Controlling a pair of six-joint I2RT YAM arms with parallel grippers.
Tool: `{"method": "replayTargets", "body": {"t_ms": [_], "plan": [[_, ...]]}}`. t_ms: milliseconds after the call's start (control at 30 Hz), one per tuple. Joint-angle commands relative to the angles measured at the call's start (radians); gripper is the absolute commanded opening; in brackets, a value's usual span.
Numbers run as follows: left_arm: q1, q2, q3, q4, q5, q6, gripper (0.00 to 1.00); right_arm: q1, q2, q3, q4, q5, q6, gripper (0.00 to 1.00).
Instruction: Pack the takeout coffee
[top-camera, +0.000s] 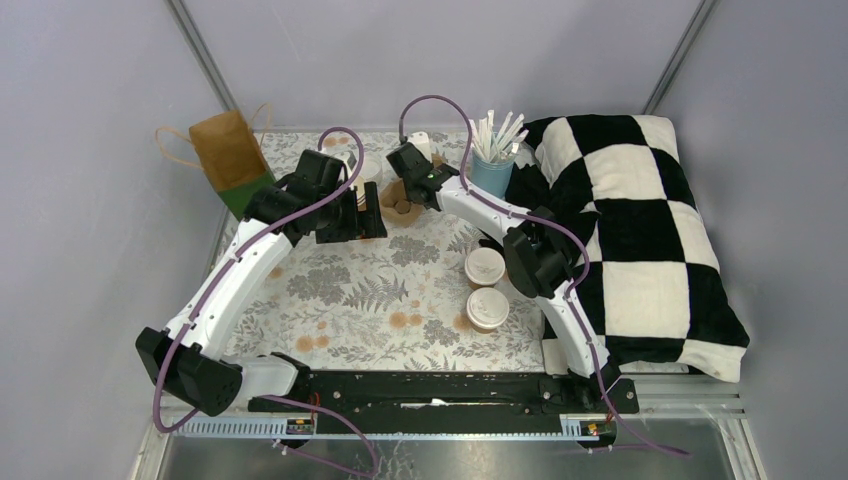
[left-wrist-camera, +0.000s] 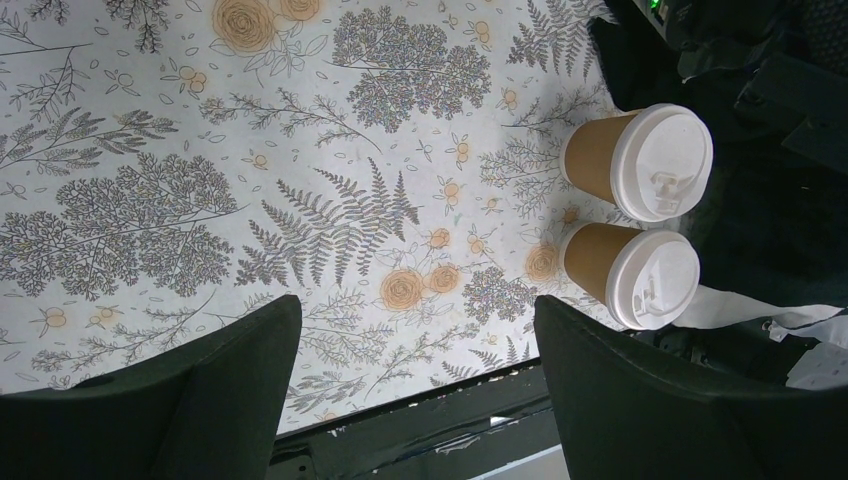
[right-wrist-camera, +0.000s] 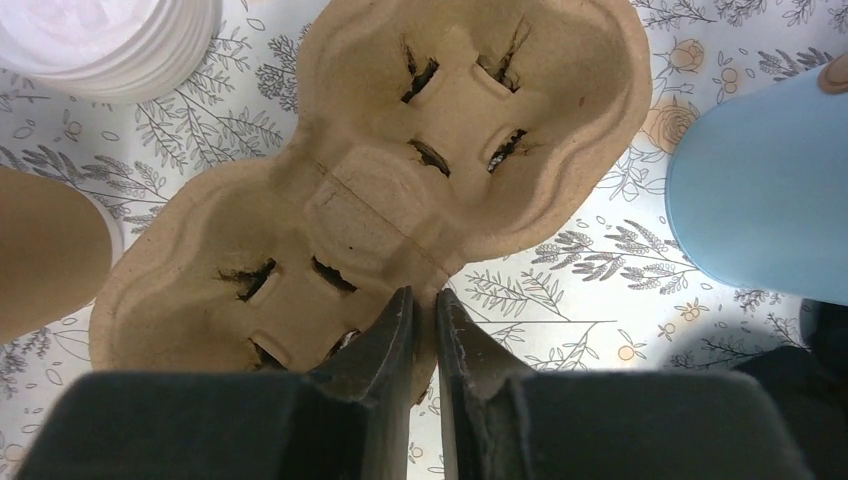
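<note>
My right gripper (right-wrist-camera: 425, 298) held its fingers almost together over the near rim of the cup carrier (right-wrist-camera: 470, 120), at the narrow waist between its two wells. It read to me as a pinch on that thin pulp edge. I judged this the sensible place to grab, since it leaves both wells open for cups.

The carrier sat at about 12 o'clock on the floral mat (top-camera: 340, 290), with the blue straw cup (top-camera: 492, 172) near it at 1 o'clock. The takeout coffee, far cup (top-camera: 484, 267) and near cup (top-camera: 487, 308), stood upright and lidded at 4 o'clock. The two were close side by side, well apart from the carrier and not yet packed.

My left gripper (left-wrist-camera: 415, 310) hung spread wide with nothing between its fingers. I judged it free to fetch the cups.

I could read no brand, label or lettering. The cup walls were plain kraft, the lids (left-wrist-camera: 660, 160) showed only moulded sip tabs, and the carrier was bare.
</note>
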Motion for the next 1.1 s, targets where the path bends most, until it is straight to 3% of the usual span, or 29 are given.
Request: {"method": "replayTargets", "body": {"t_ms": [0,167,367,467,500,1067], "plan": [[0.005,-0.017,0.018,0.016,0.009,0.016,0.9,0.017,-0.025,0.047,-0.023,0.071,-0.035,0.08],[0.005,-0.018,0.017,0.016,0.015,0.014,0.9,0.018,-0.021,0.052,-0.047,0.071,-0.052,0.14],[0.005,-0.033,0.0,0.016,0.021,0.004,0.9,0.019,-0.016,0.053,-0.06,0.065,-0.088,0.15],[0.005,-0.037,-0.004,0.016,0.023,0.0,0.9,0.019,-0.009,0.059,-0.067,0.059,-0.099,0.33],[0.005,-0.04,-0.004,0.016,0.023,-0.002,0.9,0.017,-0.005,0.061,-0.069,0.054,-0.103,0.34],[0.005,-0.044,-0.005,0.015,0.027,-0.007,0.9,0.017,0.022,0.083,-0.108,0.056,-0.046,0.35]]}}
